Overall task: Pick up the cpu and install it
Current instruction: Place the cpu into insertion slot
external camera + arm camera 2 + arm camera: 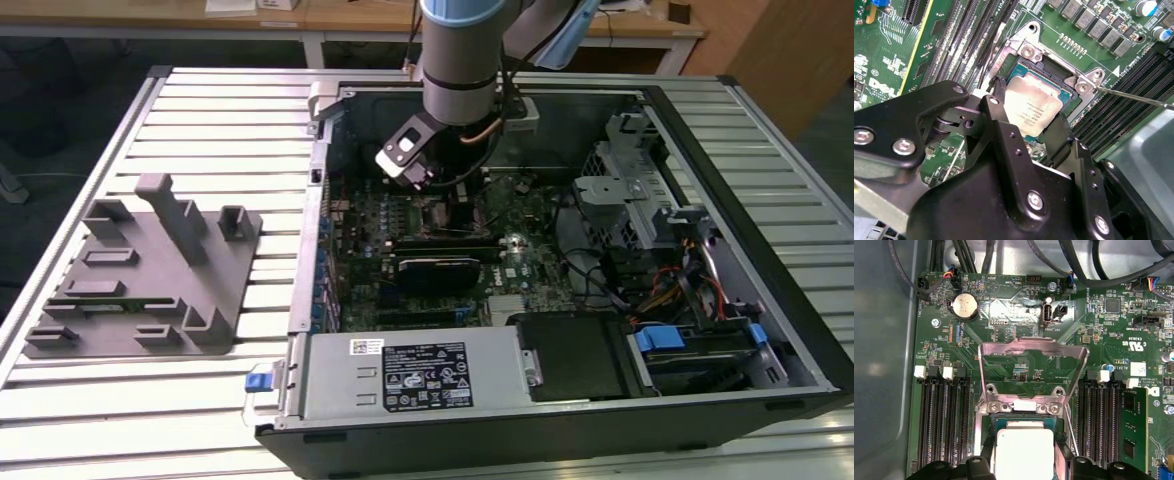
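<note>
Reaching down into the open computer case [534,445] on the slatted table [200,110], with the gripper [430,182] hanging low over the motherboard [534,270]. Pinching the cpu [1031,112] between the two black fingers [1056,140], by the look of both wrist views: closed in to just the chip's width, one finger against each of two opposite edges, no gap showing. Holding it flat, silvery lid up, squarely over the socket [1054,80], between the two banks of memory slots [944,425]. Not being able to tell whether it is sitting down in the socket or floating just above it. Leaving the metal load plate [1034,365] swung up and open beyond the socket, so not yet clamping anything. Leaving the grey fixture [147,270] well apart on the table, at the exterior view's left.

Judging the chip to be light, thin and rigid, with a smooth metal lid offering little friction. Favouring, therefore, an edge grip like this one over any hold on the flat faces. Treating the underside contacts and the socket's pins as the fragile part: asking for level, straight-down handling, with no sliding, no tilting and no pushing. Guessing that only a gentle squeeze is needed, given so little weight.
</note>
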Controlling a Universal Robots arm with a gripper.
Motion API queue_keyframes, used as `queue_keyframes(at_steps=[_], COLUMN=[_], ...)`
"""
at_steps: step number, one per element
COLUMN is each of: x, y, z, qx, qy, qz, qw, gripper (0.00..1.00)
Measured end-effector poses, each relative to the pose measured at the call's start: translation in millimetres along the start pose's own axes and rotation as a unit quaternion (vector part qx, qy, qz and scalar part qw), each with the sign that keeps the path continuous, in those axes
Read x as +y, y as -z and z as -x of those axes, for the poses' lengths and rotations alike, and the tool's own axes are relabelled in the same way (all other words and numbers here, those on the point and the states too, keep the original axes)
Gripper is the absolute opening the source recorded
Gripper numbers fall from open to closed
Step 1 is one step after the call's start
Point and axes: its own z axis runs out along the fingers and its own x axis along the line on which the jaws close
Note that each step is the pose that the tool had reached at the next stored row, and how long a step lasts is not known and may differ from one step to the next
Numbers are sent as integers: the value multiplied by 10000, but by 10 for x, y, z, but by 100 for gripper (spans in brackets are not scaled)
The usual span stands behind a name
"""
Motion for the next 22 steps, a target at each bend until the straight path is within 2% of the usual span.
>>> queue_keyframes(at_steps=[2, 3, 17, 22], x=[0, -1, 2, 2], y=[-2, 1, 41, 41], z=[-1, 1, 2, 1], qx=[2, -2, 87, 92], qy=[0, 0, -4, -5], qz=[1, -2, 0, 0], qw=[10000, 10000, 10000, 10000], gripper=[55, 61, 61, 61])
